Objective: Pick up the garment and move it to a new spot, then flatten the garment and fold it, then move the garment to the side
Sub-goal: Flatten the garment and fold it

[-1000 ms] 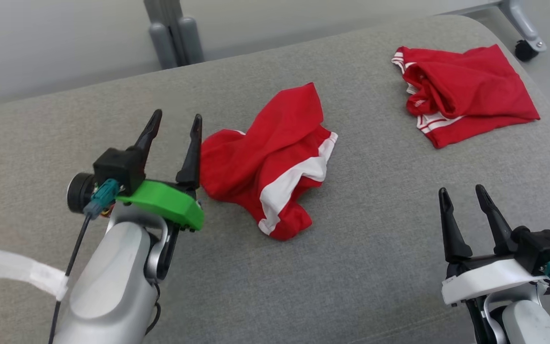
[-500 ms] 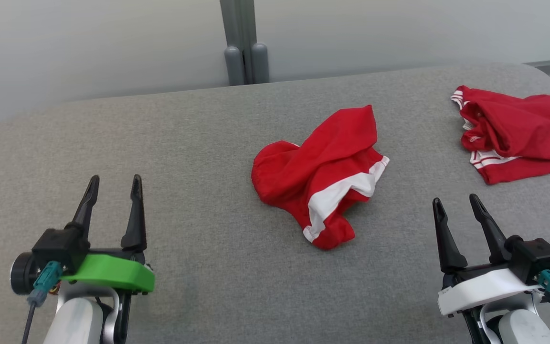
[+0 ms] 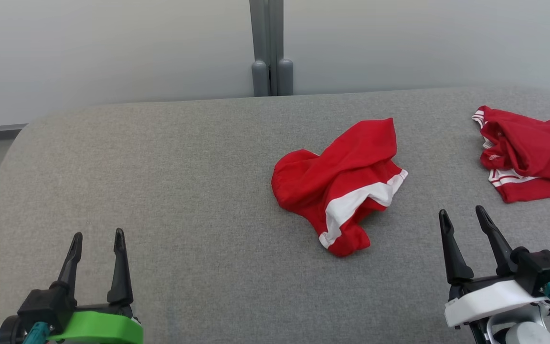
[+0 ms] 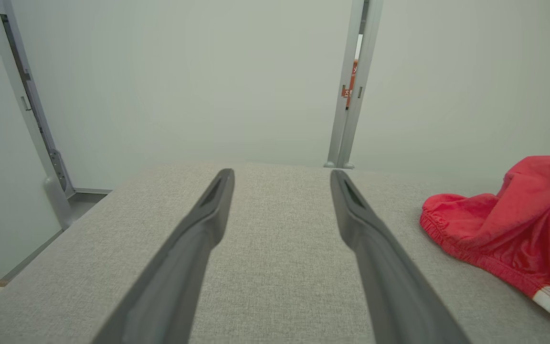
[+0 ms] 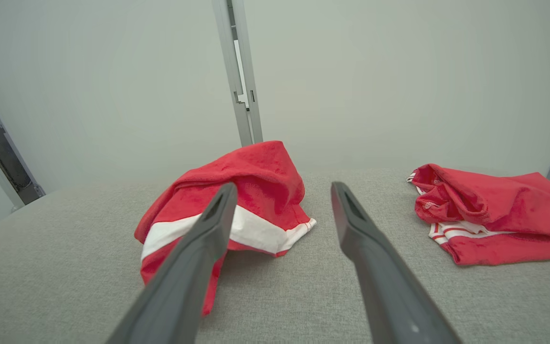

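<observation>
The left gripper (image 3: 99, 232) sits at the lower left of the head view. Its two dark fingers are spread wide and hold nothing, above bare grey cushion (image 3: 184, 191). The right gripper (image 3: 461, 210), at the lower right, is equally wide and empty.

Between them, nearer the right gripper, a red garment (image 3: 337, 186) with a white band lies in a crumpled heap on the cushion. Neither gripper touches it. A second garment (image 3: 528, 153) (also red, with thin white stripes) lies well apart at the cushion's right edge, partly cut off by the frame.

The likely trouble is the heap itself. The layers are folded over one another, so a pinch on the top ridge could catch several layers together and lift a bundle that will not spread flat. A gathered edge shows at the heap's left side in the left wrist view. It may be a waistband, though the folds make that hard to confirm, and gripping the wrong edge would complicate the flattening. A low approach could also snag the cushion's cloth, and a wide sweep by the right arm could drag the second garment.
</observation>
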You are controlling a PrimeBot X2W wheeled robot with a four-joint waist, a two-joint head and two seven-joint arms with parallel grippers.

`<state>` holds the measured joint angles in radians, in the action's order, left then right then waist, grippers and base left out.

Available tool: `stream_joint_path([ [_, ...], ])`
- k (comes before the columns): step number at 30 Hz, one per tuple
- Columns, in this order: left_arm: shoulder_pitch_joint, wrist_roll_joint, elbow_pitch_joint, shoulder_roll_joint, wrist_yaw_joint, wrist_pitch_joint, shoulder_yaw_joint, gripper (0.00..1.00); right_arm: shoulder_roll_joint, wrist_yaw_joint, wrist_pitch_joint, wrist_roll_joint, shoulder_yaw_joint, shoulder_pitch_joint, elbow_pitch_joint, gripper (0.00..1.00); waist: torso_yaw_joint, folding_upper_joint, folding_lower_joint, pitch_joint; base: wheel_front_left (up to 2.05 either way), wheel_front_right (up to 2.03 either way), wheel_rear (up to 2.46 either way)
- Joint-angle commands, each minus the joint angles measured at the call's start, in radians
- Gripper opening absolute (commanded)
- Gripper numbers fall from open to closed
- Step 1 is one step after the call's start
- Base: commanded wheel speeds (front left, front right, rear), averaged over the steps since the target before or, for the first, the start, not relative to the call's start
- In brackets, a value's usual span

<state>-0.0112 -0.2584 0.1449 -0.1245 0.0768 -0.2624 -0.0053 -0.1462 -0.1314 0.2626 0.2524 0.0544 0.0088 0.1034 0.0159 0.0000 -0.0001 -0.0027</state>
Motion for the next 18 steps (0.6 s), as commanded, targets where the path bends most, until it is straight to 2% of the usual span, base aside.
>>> stream_joint_path([
  [1,-0.031,0.011,-0.002,0.01,0.014,-0.003,0.012,1.0,-0.007,0.002,0.003,-0.003,-0.005,0.02,-0.003,1.0,0.01,0.0,0.0001,-0.006,0.0,0.0,0.0],
  [7,-0.05,0.025,0.002,0.032,0.037,-0.003,0.017,1.0,-0.011,0.002,0.003,-0.005,0.001,0.034,-0.007,1.0,0.027,0.0,0.0001,-0.007,0.0,0.0,0.0],
  [18,-0.056,0.036,0.024,0.051,0.051,-0.003,0.023,1.0,-0.01,0.002,0.003,-0.004,0.003,0.043,-0.001,1.0,0.026,0.0,0.0001,-0.004,0.0,0.0,0.0],
])
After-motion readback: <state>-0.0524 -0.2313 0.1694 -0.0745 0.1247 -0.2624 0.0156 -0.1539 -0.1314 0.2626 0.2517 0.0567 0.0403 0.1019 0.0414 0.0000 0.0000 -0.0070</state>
